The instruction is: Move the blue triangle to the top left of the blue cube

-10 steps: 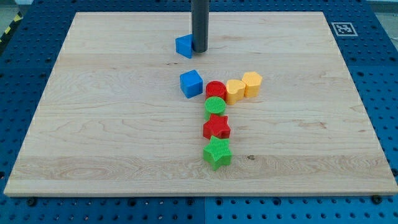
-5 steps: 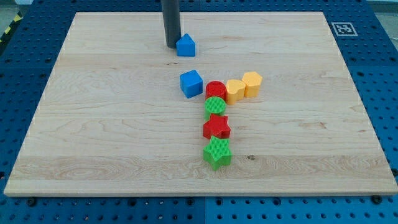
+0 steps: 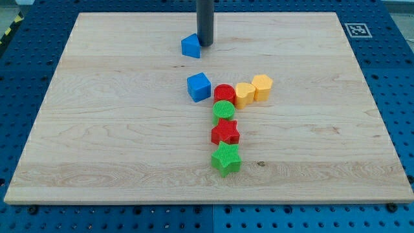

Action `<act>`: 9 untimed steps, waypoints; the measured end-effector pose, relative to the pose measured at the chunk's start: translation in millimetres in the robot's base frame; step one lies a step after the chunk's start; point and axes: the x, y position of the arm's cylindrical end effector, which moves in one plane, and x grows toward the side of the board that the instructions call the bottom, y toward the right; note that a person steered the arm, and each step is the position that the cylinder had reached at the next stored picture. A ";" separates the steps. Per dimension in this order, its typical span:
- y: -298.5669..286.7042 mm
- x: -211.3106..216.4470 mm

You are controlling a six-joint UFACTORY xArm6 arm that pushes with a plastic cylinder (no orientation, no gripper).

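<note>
The blue triangle [image 3: 190, 46] lies near the view's top, a little left of centre. The blue cube [image 3: 198, 87] sits below it, slightly to the right, with a clear gap between them. My tip [image 3: 205, 44] stands right beside the blue triangle, on its right side, touching or almost touching it. The dark rod rises straight up out of the view.
A red cylinder [image 3: 224, 94], two yellow blocks [image 3: 244, 94] [image 3: 262, 87], a green cylinder [image 3: 223, 110], a red star [image 3: 225, 133] and a green star [image 3: 226, 158] cluster right of and below the blue cube. The wooden board [image 3: 97, 129] lies on a blue pegboard.
My tip went from the blue triangle's left side to its right side. The blue triangle shifted slightly left. The other blocks have not moved.
</note>
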 end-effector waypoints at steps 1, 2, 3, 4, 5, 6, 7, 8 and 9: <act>-12.8 -21.7; -26.1 12.8; -25.9 18.0; -17.2 40.1; 6.3 39.9; 31.1 47.1; 5.0 50.2; -12.2 50.2; -27.0 50.2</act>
